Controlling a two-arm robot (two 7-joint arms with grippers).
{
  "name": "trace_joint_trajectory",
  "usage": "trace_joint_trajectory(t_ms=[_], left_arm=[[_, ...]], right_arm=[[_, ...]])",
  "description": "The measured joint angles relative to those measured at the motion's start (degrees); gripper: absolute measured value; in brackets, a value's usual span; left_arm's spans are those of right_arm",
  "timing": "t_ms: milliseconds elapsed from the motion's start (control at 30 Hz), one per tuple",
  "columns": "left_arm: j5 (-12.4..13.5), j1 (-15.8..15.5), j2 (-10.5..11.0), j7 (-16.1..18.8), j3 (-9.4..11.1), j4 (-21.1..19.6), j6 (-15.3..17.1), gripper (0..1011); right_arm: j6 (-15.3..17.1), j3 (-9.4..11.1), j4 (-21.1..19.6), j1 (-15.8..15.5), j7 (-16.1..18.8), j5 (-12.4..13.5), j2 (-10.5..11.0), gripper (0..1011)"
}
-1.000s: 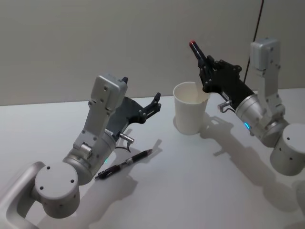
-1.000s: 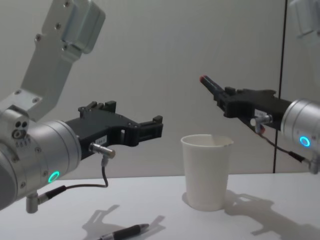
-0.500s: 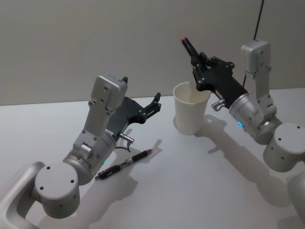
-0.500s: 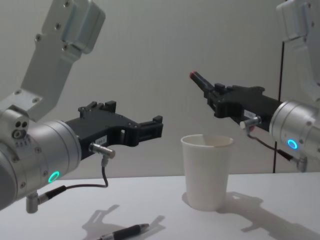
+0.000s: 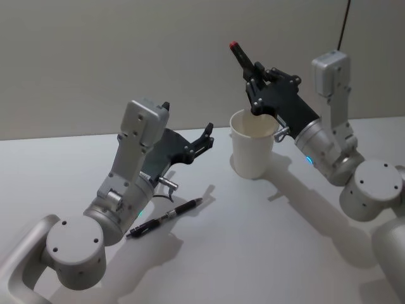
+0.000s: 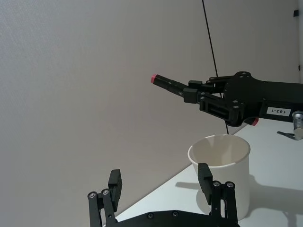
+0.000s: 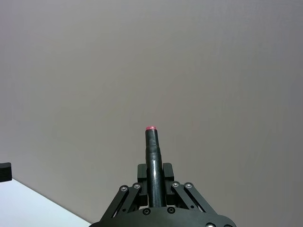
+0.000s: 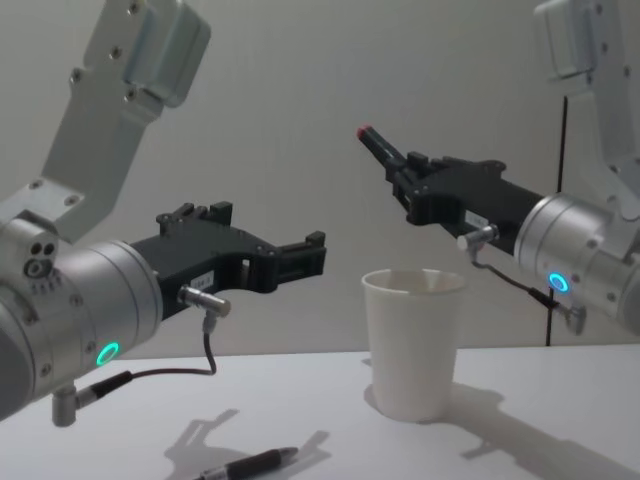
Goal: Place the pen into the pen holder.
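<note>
A white table point(image 5: 266, 253) stands before a plain grey wall. At about 1 o'clock from the table's middle in the head view stands the pen holder point(image 5: 253, 151), a white paper cup, upright with its mouth open. From above, the upper part of its pale inner wall shows; its floor is hidden behind the near rim, so what lies at the bottom cannot be told. The right gripper point(image 5: 254, 71) hangs in the air over the cup's rim, at the cup's 12 to 1 o'clock, apart from it. Its jaws are clamped on a red-tipped pen point(image 5: 242, 56), a black stick that slants up toward 11 o'clock with the red end uppermost. The pen's lower length is buried between the black fingers, and its bottom end does not reach the cup's mouth. In the chest view the same pen point(image 8: 380, 148) sits well above the cup point(image 8: 412, 345), held at a slant. The left gripper point(image 5: 207, 135) hovers at the cup's 9 o'clock, near it but not touching, its jaws apart and holding nothing. On the table at the cup's 8 o'clock lies a second pen point(image 5: 166, 217), dark, flat on the surface, its tip pointing toward 2 o'clock; its rear end lies beside the left arm and is in full view.
</note>
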Motion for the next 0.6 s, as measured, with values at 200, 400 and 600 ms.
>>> trace_joint_trajectory(t_ms=[200, 400, 600], left_arm=[[0.0, 0.0, 0.0, 0.0, 0.0, 0.0, 0.0, 1001], [0.0, 0.0, 0.0, 0.0, 0.0, 0.0, 0.0, 1001], [0.0, 0.0, 0.0, 0.0, 0.0, 0.0, 0.0, 1001]], right_arm=[[-1.2, -0.3, 1.8, 1.0, 0.2, 0.0, -0.5, 185], [-2.1, -0.5, 3.8, 2.1, 0.2, -0.3, -1.1, 185], [-3.2, -0.8, 6.1, 3.3, 0.2, -0.8, -1.6, 185]])
